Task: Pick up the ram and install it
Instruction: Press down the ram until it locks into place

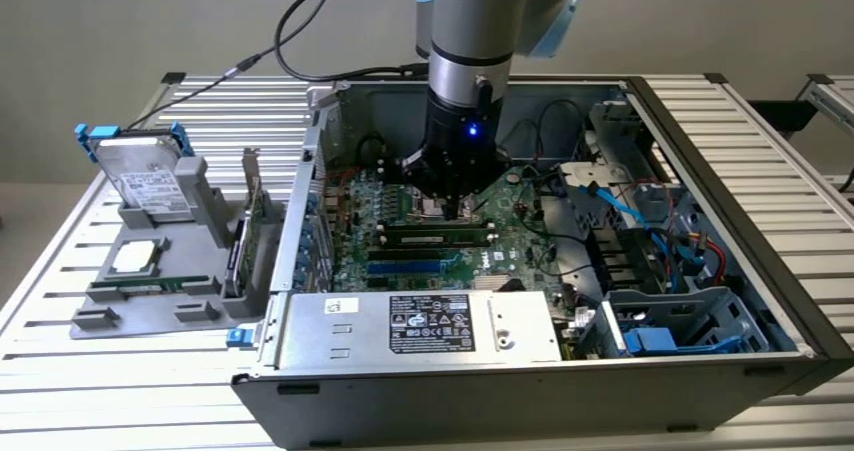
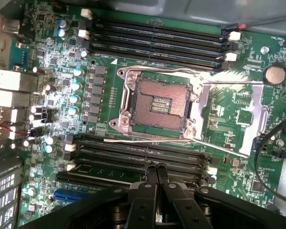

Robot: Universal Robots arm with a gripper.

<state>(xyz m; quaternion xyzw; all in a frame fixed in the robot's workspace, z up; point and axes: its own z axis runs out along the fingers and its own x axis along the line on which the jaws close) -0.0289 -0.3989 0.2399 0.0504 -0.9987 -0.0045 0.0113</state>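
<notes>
The ram (image 1: 434, 237), a long green stick with black chips, sits in a memory slot on the motherboard (image 1: 514, 221) inside the open computer case. My gripper (image 1: 461, 211) hangs straight above it. In the wrist view the gripper (image 2: 156, 168) is shut, its two black fingers pressed together with nothing between them. Their tips are right at the top edge of the ram (image 2: 114, 167), about mid-length. I cannot tell whether they touch it.
The empty processor socket (image 2: 157, 105) lies just beyond the ram, with more black memory slots (image 2: 157, 40) past it. A power supply (image 1: 427, 326) fills the case front. Case walls and blue cables (image 1: 641, 221) hem in the board. A grey holder (image 1: 147, 271) with a hard drive (image 1: 140, 176) stands on the exterior view's left.
</notes>
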